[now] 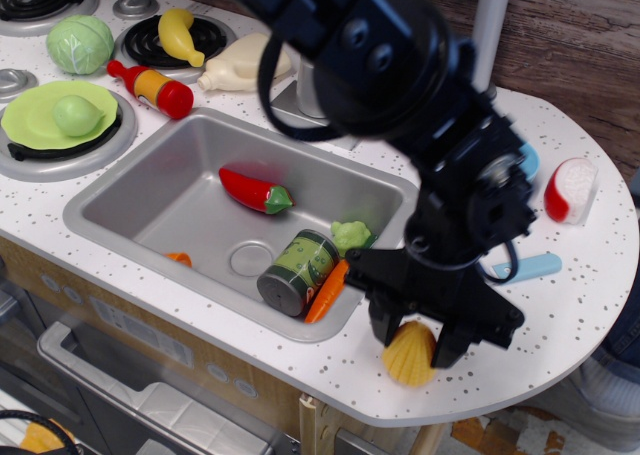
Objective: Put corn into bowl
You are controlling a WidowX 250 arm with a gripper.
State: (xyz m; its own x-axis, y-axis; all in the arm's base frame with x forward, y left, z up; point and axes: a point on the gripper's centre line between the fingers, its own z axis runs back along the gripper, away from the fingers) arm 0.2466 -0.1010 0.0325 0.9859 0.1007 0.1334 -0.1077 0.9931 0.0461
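Though the can's [298, 271] label is unreadable, the gripper [415, 347], right of the sink [150, 210], clamps the corn [410, 355] from above

Speckled white counter [570, 305] with sink [150, 210]

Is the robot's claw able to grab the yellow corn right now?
Probably yes. The gripper sits right over the corn with one of its jaws on each side, and nothing else lies between them on the counter.
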